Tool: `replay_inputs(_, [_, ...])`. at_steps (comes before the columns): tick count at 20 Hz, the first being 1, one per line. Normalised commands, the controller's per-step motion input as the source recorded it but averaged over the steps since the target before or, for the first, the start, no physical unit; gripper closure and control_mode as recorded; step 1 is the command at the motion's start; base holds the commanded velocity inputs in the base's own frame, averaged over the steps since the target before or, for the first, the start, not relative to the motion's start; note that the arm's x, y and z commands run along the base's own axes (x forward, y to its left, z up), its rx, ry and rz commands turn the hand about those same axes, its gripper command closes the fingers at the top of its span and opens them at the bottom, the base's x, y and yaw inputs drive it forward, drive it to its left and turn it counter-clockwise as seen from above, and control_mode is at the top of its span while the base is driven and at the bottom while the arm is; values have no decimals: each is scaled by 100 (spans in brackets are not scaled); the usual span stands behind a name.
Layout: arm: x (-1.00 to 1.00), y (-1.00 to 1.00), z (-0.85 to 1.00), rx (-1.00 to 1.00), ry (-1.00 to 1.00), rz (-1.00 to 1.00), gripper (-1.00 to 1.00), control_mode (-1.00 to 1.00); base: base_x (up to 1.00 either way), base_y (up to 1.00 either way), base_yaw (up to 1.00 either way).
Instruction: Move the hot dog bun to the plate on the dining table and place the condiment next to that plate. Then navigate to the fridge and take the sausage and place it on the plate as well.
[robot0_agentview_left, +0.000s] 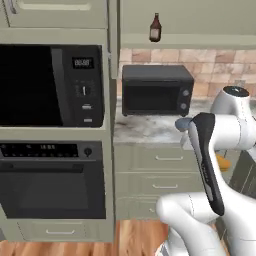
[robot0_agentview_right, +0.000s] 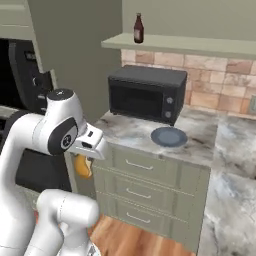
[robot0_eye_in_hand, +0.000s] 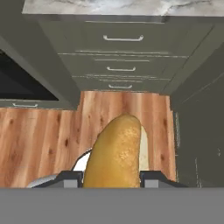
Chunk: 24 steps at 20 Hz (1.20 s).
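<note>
End effector (robot0_eye_in_hand: 111, 178) closed on golden oblong hot dog bun (robot0_eye_in_hand: 114, 153); risk: soft bread slipping out during transit over wooden floor (robot0_eye_in_hand: 39, 140); grip likely shallow.

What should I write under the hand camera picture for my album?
Robot gripper holding a golden-brown hot dog bun above the wooden floor, facing grey-green drawers.

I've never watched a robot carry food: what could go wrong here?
The long golden-brown hot dog bun sits squeezed between the dark two-finger gripper, high above the wooden floor; it could slip out and fall. The green drawer cabinet stands close, so a swing might knock the bun against it.
</note>
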Motion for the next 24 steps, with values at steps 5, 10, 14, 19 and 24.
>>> replay_inputs(5, [0,0,0,0,0,0,100,100,-48,54,75])
replay_inputs(10, [0,0,0,0,0,0,100,100,-44,60,76])
replay_inputs(14, [0,0,0,0,0,0,100,100,-34,72,73])
replay_inputs(19, [0,0,0,0,0,0,100,100,-17,56,69])
replay_inputs(24, [0,0,0,0,0,0,100,100,29,-5,44])
